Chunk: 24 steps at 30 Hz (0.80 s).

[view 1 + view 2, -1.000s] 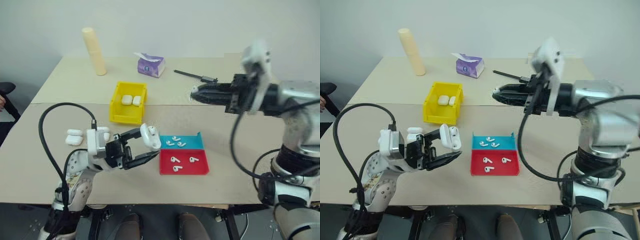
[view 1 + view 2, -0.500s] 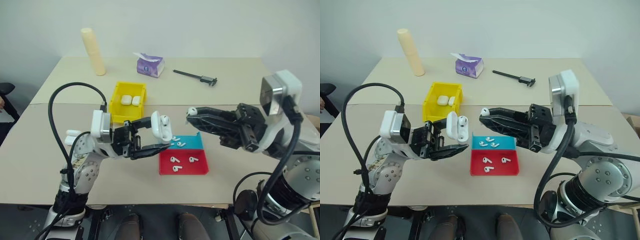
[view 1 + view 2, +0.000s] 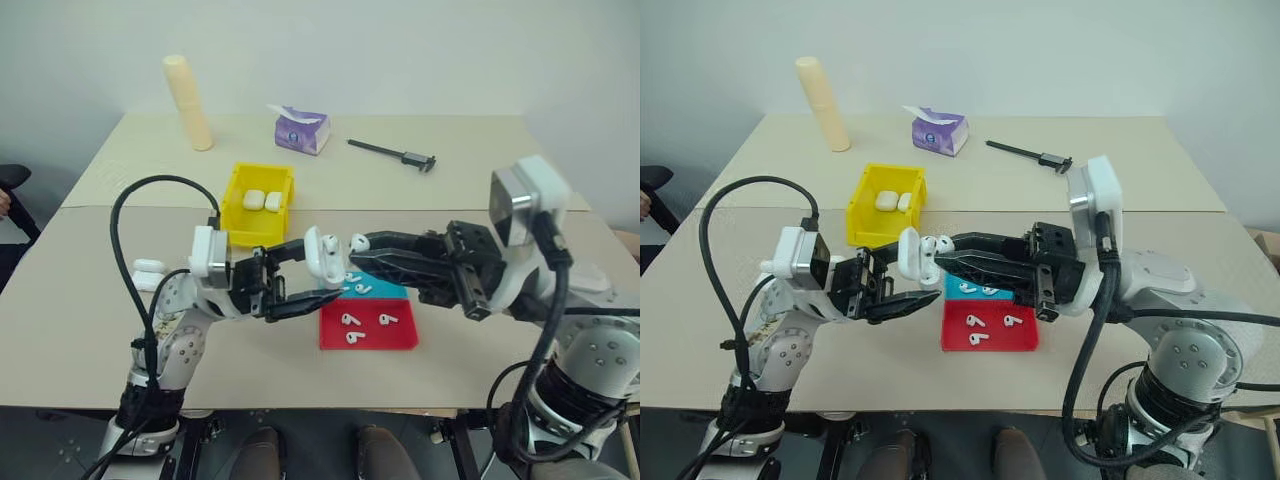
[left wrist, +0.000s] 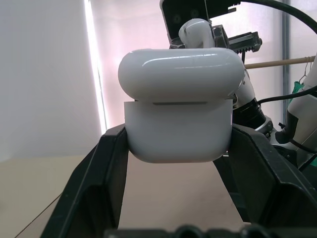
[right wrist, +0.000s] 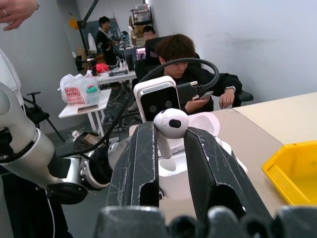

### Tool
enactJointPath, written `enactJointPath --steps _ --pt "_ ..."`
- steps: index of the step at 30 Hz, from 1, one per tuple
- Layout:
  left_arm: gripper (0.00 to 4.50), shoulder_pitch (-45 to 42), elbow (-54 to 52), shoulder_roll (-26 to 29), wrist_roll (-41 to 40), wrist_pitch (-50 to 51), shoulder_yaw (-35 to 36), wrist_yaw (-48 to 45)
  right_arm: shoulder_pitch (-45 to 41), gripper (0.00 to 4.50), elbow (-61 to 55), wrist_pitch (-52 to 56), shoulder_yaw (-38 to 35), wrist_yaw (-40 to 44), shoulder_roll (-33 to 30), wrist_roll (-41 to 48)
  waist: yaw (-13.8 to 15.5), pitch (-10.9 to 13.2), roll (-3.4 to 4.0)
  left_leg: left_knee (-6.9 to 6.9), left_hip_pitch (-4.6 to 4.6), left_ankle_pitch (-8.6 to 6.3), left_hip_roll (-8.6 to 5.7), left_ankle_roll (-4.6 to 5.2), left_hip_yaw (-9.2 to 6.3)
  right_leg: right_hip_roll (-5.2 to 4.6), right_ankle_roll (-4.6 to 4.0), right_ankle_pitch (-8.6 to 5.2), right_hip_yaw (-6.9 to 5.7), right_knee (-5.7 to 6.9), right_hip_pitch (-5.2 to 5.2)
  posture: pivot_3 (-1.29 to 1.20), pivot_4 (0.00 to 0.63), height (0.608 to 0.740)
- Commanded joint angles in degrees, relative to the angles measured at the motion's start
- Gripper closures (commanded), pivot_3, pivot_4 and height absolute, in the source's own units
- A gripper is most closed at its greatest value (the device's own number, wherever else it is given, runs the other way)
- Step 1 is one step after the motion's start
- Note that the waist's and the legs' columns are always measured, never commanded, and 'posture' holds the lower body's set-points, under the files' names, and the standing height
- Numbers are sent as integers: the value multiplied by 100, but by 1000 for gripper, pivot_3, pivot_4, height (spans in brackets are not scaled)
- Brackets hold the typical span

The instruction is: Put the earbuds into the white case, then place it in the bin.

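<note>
My left gripper (image 3: 312, 272) is shut on the white case (image 3: 324, 256), held upright above the table with its lid flipped open; the left wrist view shows the case (image 4: 179, 134) wedged between the two black fingers. My right gripper (image 3: 368, 250) reaches in from the right and is shut on one of the earbuds (image 3: 357, 241), pinching its stem with the bulb (image 5: 170, 123) poking out just over the open case (image 5: 174, 166). More earbuds (image 3: 351, 320) lie on the blue-and-red tray (image 3: 401, 337). The yellow bin (image 3: 232, 206) stands behind the left gripper and holds two cases (image 3: 261, 200).
Spare white cases (image 3: 148, 271) lie on the table beside my left arm. At the back of the table stand a cream cylinder (image 3: 188, 102), a purple tissue pack (image 3: 301, 131) and a black caliper (image 3: 391, 152). People (image 5: 185, 64) sit behind the table in the right wrist view.
My right gripper has swung in from the far right, bringing the earbud up against the open case. The left gripper has raised the case a little.
</note>
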Motion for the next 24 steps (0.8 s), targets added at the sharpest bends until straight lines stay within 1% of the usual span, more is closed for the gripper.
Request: enactJointPath --steps 1,4,10,18,23,24 --pt "1754 23 -169 -51 26 -128 10 -11 113 3850 -10 -505 248 -17 -212 6 2 0 0 0 -1 0 0 0 -1 0 0 0 -1 0 0 0 150 740" --pt "1754 32 -167 -72 63 -150 18 -10 199 3850 57 -731 443 -50 -379 46 8 0 -1 0 -1 0 -1 0 0 -2 1 0 1 -1 0 0 150 740" --pt "1754 73 -173 -100 75 -167 0 -51 296 3850 141 -1195 872 -124 -637 -154 10 0 -1 0 -1 0 0 0 -2 0 1 0 0 -1 0 0 150 740" --pt "1754 42 -141 -210 159 -219 -14 -40 403 3850 225 -1531 1045 -97 -922 -58 14 1 -1 0 -2 0 -1 0 -1 -1 1 0 0 -2 0 0 150 740" --pt "1754 27 -121 -234 189 -219 -9 -52 348 2281 237 -1609 1047 -85 -1094 113 16 1 -2 0 -2 0 0 1 -2 -1 1 0 0 -2 0 0 150 740" --pt "1754 19 -110 -243 192 -229 -11 -56 331 2281 263 -1624 1031 -82 -1139 135 16 1 -2 0 -1 0 0 1 -3 -1 1 0 0 -3 1 0 150 740"
